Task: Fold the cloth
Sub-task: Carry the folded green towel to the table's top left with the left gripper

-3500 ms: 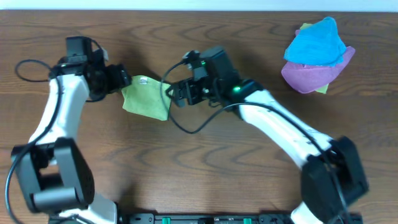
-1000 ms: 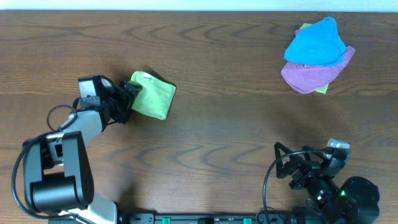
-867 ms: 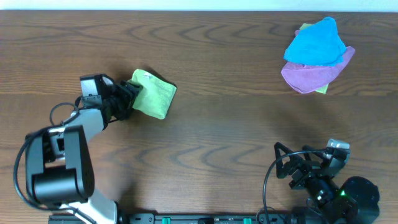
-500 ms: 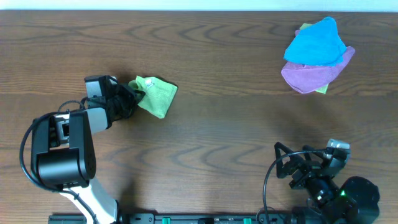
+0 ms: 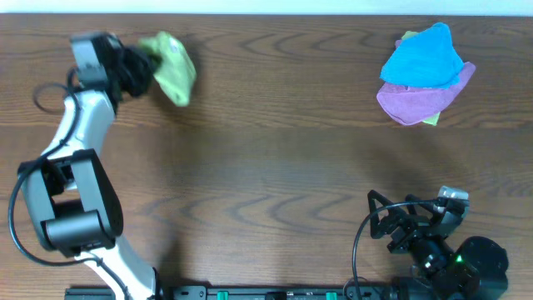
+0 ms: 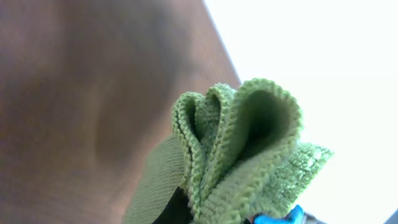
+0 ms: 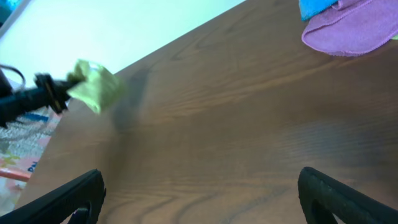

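One lime-green cloth is held bunched in the left gripper, whose jaws are clamped on the side of the cloth farthest from the blue cloth. The held cloth is well apart from the blue cloth, across the width of the table and at about the same depth. In the right wrist view it is seen raised off the wood, with a soft shadow cast beneath it. In the left wrist view several stacked folds of its hemmed edge are shown close up, fanned out and curled over. The blue cloth is heaped on a purple cloth, the two touching. The right gripper is parked well apart from the blue cloth, toward the near edge of the table and almost directly in line with it. Its fingers are spread wide, and nothing is held between them.
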`<state>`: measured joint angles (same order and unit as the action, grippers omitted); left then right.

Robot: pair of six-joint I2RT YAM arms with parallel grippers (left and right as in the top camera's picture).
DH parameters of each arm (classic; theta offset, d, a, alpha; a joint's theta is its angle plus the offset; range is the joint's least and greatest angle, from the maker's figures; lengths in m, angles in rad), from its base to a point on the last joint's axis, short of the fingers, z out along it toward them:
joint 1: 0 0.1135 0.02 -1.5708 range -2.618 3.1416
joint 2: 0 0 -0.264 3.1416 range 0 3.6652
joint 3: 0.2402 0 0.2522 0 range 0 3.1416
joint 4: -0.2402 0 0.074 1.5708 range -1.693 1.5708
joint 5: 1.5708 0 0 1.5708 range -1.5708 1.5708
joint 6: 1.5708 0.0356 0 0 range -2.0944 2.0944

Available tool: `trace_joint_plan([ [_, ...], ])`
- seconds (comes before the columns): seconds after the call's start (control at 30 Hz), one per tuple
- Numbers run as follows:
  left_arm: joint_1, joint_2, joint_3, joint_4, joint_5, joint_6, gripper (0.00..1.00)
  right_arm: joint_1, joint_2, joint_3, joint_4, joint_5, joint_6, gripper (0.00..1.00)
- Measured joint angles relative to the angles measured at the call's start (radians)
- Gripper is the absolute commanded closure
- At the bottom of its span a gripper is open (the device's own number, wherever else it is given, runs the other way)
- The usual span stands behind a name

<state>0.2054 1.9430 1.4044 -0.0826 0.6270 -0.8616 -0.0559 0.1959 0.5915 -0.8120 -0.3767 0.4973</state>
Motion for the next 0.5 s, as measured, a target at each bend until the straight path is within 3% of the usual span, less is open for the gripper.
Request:
trace_joint_plan([
  [0.23,0.03,0.216,0.312,-0.028,-0.018,0.018,0.94,0.0,0.0,0.0,0.0,0.0,0.0,0.01],
  [0.5,0.074,0.394,0.414,-0.039,-0.029,-0.003,0.94,0.0,0.0,0.0,0.0,0.003,0.0,0.01],
])
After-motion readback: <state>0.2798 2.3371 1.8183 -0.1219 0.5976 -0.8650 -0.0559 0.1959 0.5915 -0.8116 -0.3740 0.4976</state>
